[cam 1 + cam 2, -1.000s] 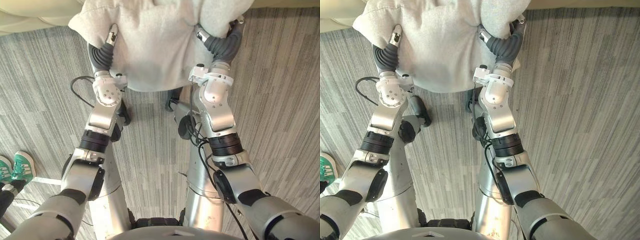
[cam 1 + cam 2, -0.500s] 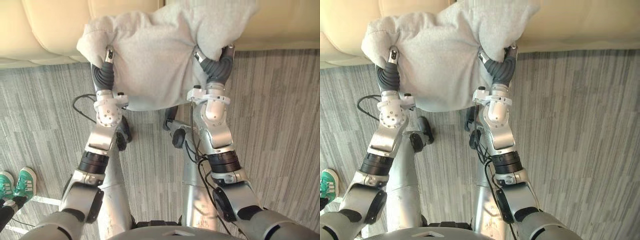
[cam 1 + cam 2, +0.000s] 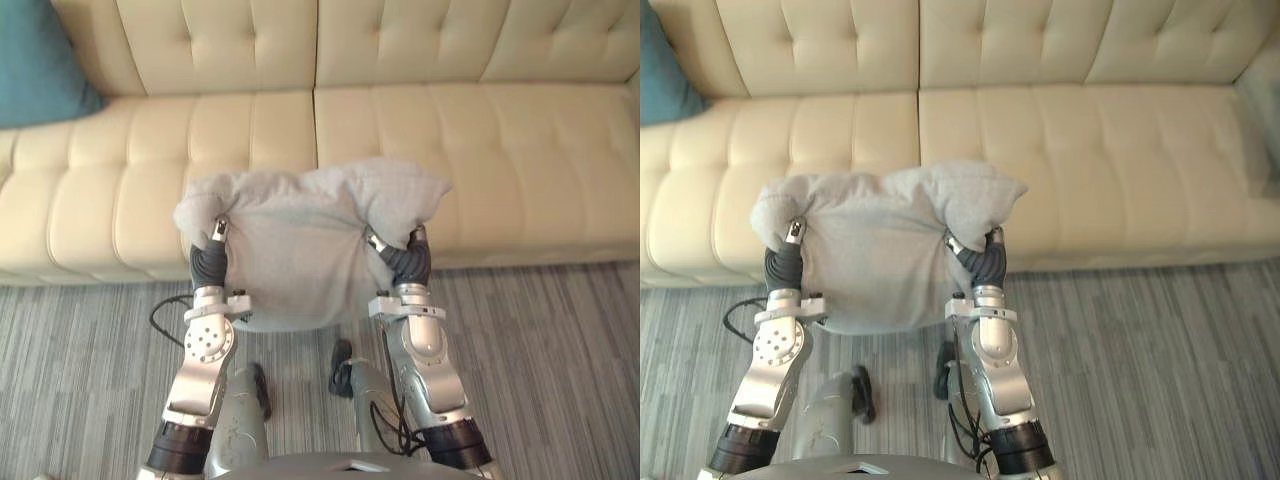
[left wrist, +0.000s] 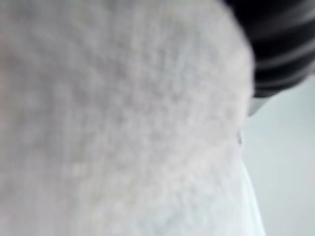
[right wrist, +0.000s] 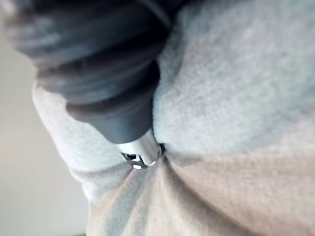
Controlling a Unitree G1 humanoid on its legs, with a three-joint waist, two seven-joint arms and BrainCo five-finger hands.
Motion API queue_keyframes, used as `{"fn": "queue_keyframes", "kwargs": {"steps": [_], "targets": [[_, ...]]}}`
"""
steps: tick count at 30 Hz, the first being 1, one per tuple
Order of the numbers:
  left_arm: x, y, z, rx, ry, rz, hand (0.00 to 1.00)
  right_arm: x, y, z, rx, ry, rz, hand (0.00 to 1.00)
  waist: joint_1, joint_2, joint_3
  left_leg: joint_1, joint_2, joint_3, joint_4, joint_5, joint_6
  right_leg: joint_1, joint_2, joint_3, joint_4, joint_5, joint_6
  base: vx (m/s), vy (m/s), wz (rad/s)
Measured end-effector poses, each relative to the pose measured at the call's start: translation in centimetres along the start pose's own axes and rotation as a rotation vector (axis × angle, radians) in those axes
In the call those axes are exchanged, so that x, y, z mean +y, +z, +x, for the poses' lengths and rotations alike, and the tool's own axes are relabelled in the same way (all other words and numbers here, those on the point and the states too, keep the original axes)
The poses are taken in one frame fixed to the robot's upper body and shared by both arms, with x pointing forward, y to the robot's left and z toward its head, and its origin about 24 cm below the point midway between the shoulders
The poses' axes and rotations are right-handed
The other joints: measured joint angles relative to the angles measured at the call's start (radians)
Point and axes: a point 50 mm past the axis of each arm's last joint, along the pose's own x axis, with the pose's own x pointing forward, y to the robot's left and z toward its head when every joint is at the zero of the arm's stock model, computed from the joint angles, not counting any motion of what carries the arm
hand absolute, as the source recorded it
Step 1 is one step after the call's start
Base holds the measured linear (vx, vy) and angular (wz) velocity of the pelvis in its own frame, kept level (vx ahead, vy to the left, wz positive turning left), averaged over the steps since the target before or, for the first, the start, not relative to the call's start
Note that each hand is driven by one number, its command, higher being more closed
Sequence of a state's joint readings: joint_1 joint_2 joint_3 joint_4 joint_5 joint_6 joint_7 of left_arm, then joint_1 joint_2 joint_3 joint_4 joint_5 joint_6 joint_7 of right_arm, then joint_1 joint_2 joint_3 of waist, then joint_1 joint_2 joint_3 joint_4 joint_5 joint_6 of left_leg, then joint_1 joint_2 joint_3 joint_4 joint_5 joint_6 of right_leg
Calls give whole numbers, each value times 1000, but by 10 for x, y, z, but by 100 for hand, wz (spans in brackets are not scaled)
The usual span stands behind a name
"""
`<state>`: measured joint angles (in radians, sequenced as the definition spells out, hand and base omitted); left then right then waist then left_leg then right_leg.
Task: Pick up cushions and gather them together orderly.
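A light grey fleecy cushion [image 3: 295,240] hangs in the air between my two hands, just in front of the sofa's front edge. My left hand [image 3: 208,266] presses into its left side and my right hand [image 3: 408,264] into its right side, where the cloth bunches up over the hand. Up close, the cushion [image 4: 123,123] lies against my left hand's dark cover [image 4: 280,44]. In the right wrist view the hand [image 5: 98,73] sinks into a fold of the cushion [image 5: 236,88]. A teal cushion [image 3: 35,60] leans at the sofa's far left end.
A long cream tufted sofa [image 3: 500,140] spans the whole width ahead, its seat bare apart from the teal cushion. Grey striped carpet [image 3: 560,370] lies between me and the sofa.
The camera has tilted up, bringing the sofa and the teal cushion into view. Both arms still carry the grey cushion, now stretched out toward the sofa's front edge.
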<state>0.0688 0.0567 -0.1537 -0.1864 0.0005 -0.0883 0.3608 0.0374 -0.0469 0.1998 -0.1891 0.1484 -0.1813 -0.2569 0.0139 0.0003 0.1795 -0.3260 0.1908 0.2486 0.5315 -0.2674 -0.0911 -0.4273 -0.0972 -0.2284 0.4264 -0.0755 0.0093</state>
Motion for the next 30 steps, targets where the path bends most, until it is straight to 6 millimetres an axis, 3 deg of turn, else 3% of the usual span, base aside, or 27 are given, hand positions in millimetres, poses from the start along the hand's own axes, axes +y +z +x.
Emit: {"fn": "queue_keyframes", "kwargs": {"steps": [6, 14, 21, 25, 27, 30], "targets": [[5, -18, -21, 109, -24, -29, 100, -7, -13, -18, 79, 3, -50, 100, 8, -7, -98, 191, -29, 20, -199, 53, -7, 183, 22, -6, -178, 43, 12, 176, 21, 0], [4, -42, -34, 226, -44, -22, 100, -15, -35, -25, 176, -15, -90, 100, -9, -11, -137, 346, -78, -30, -381, 120, 8, 381, 44, -1, -415, 144, 20, 71, 34, 11], [8, -53, -42, 277, -61, -1, 100, -18, -47, -32, 238, -21, -94, 100, -7, -15, -144, 333, -102, -52, -386, 138, 21, 408, 33, 16, -490, 185, 23, -77, 21, 7], [8, -54, -43, 280, -74, 0, 100, -19, -46, -32, 235, -24, -94, 100, -13, -7, -129, 256, -83, -82, -293, 101, 21, 389, 38, -9, -483, 182, 20, -124, -17, 14], [7, -54, -44, 284, -79, -3, 100, -20, -44, -34, 234, -29, -94, 100, -8, 0, -115, 227, -69, -85, -249, 81, 17, 391, 43, -14, -476, 179, 22, -111, 12, 16], [5, -49, -44, 265, -101, -27, 100, -22, -26, -39, 173, -40, -88, 100, -1, 4, -104, 197, -67, -97, -235, 97, 6, 364, 28, -41, -432, 157, 18, -35, 27, 25]]}}
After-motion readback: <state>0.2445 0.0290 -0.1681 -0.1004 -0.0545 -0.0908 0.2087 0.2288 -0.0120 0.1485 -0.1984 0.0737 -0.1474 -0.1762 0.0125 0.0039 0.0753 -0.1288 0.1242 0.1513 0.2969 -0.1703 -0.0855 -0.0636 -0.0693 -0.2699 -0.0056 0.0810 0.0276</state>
